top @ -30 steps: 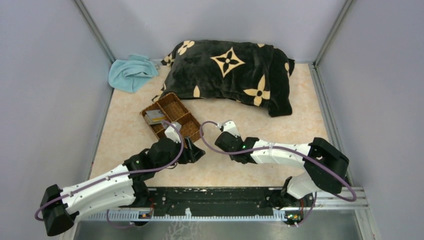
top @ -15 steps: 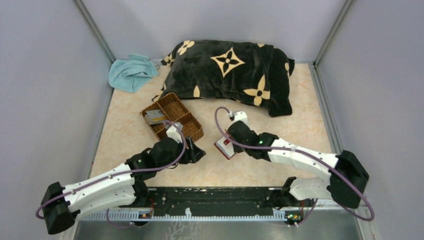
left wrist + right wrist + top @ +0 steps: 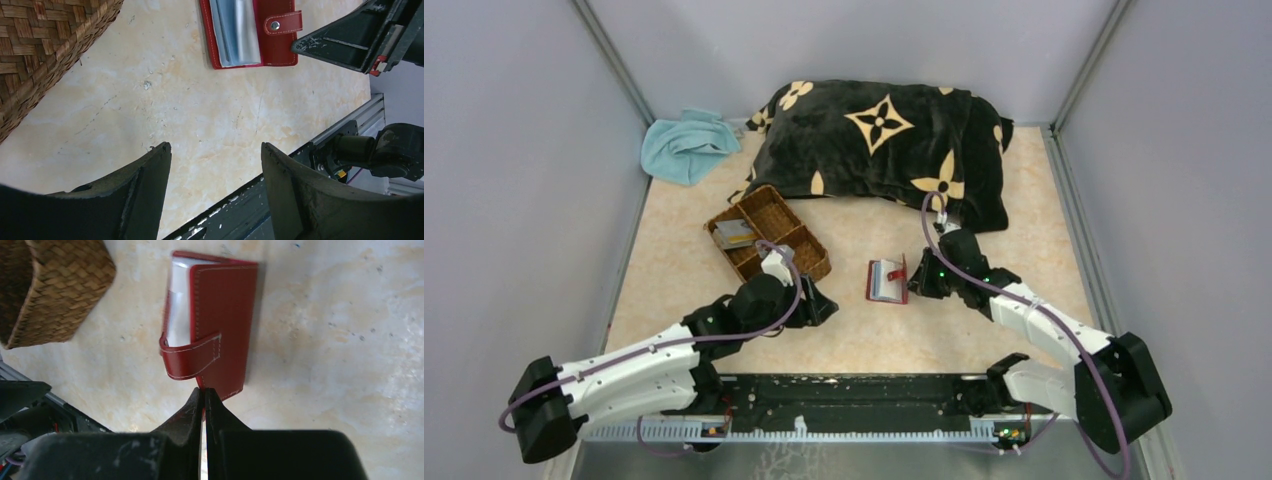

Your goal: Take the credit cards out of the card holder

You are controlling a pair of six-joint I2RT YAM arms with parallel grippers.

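Over the last second the right arm has swung a little to the right near the middle of the overhead frame, and the red card holder (image 3: 884,281) that was partly hidden under it half a second ago is now in plain view on the beige tabletop (image 3: 1024,200). The left arm has hardly shifted.

From above, the card holder sits just right of centre, a little way to the right of the wicker basket (image 3: 767,235). The right gripper (image 3: 916,283) is directly at its right edge. In the right wrist view the two fingers are pressed tight together at the bottom centre of the frame, and their tips (image 3: 203,390) pinch the near corner of the red cover (image 3: 222,315). The cover stands partly raised, its strap (image 3: 192,347) looped across the edge. The pale card sleeves (image 3: 177,305) show to its left.

The left gripper (image 3: 819,303) hovers beside the basket's lower right corner, well apart from the holder. Its own camera shows the fingers (image 3: 215,150) spread wide with only bare table between them. The open holder (image 3: 235,35) sits at the top centre of that frame, sleeves up, with the snap strap (image 3: 282,22) to the right.

A black floral pillow (image 3: 884,140) and a teal cloth (image 3: 686,145) lie along the top of the overhead view.
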